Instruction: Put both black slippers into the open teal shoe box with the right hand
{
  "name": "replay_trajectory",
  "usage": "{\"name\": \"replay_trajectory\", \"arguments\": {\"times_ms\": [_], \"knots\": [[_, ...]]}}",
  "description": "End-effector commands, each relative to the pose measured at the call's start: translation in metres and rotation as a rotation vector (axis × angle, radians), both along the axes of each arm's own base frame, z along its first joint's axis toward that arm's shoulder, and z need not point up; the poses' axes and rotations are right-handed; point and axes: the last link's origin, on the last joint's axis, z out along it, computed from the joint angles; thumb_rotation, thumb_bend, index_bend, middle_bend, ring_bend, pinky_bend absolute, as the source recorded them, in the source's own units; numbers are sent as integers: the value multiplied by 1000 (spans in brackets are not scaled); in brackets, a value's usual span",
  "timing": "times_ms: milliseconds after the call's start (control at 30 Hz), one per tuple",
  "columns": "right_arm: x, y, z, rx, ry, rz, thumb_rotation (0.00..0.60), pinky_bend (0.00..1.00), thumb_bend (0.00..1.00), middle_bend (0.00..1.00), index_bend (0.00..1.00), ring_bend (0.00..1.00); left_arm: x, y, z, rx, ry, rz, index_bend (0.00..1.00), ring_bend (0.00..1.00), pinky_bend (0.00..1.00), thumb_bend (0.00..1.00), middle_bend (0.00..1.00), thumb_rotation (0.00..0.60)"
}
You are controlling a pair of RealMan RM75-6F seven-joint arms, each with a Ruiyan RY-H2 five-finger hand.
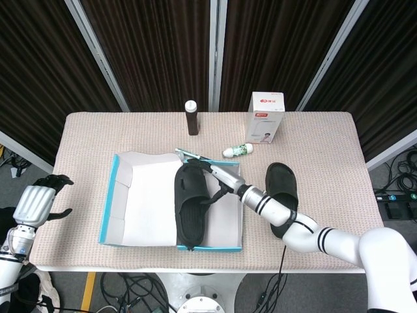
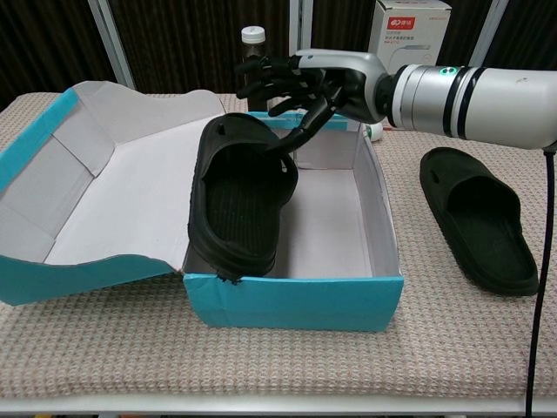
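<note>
One black slipper (image 2: 239, 205) lies in the open teal shoe box (image 2: 296, 300), sole down and tilted, with its left side up against the box's left wall. My right hand (image 2: 305, 78) hovers over its toe end with fingers spread; one fingertip (image 2: 280, 144) reaches down to the strap, and nothing is gripped. From the head view the same slipper (image 1: 191, 205) fills the left half of the box (image 1: 208, 246), with the right hand (image 1: 221, 177) at its far end. The second black slipper (image 2: 477, 218) (image 1: 280, 177) lies on the table right of the box. My left hand (image 1: 39, 199) hangs open off the table's left edge.
The box lid (image 2: 113, 174) lies folded out to the left. A dark bottle (image 1: 191, 117) and a white carton (image 1: 267, 117) stand at the back of the table. A small green-and-white tube (image 1: 238, 150) and a thin pen-like item (image 1: 192, 155) lie just behind the box.
</note>
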Motion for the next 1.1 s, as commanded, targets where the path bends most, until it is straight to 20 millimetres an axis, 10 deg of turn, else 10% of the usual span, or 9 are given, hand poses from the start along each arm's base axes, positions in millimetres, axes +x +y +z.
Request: {"name": "replay_trajectory", "arguments": {"times_ms": [33, 567, 1100], "knots": [[6, 4, 4, -15, -38, 7, 600, 144, 0, 176, 15, 31, 0, 0, 0, 0, 0, -2, 316, 219, 323, 134, 258, 600], [29, 22, -8, 34, -90, 35, 600, 213, 26, 234, 91, 79, 1, 0, 0, -3, 1, 1, 317, 219, 324, 134, 258, 600], [7, 26, -13, 16, 3, -7, 600, 361, 26, 236, 91, 89, 1, 1, -3, -13, -8, 0, 318, 219, 324, 135, 258, 600]]}}
